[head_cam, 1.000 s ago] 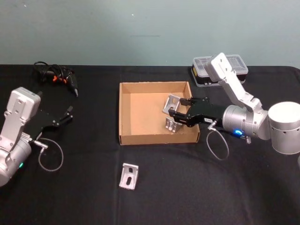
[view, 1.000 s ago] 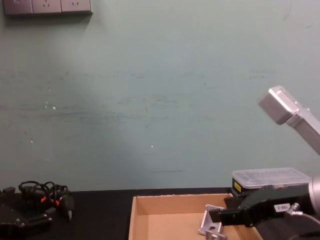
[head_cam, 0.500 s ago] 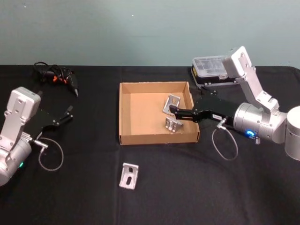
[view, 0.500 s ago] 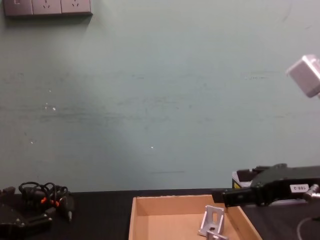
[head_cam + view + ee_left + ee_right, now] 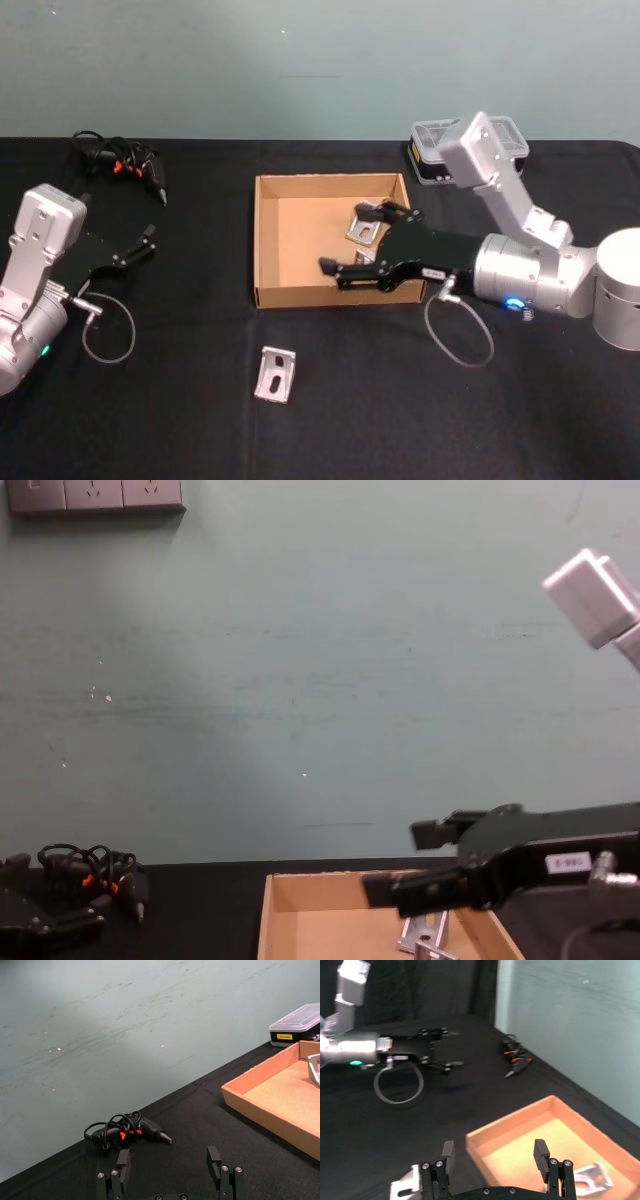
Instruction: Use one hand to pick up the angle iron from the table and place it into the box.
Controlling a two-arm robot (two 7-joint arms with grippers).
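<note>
Since half a second ago the right gripper [image 5: 352, 238] has swung left toward the box's near wall. Nearest, the angle iron [image 5: 275, 375], a dull silver L-shaped bracket with a slot, lies on the matte black table [image 5: 200, 420] in front of the box [image 5: 330, 295], apart from it. The box is shallow brown cardboard with low walls. Over its near right part the boxy silver-grey arm reaches in level from the right, black fingers spread wide and gripping nothing. A second bracket [image 5: 363, 225] leans inside (partly behind those fingers). The left gripper [image 5: 135, 250] is parked at the left, fingers apart, empty. Farther back are the clear-lidded plastic case [image 5: 430, 165] and the tangled cables [image 5: 115, 160].
</note>
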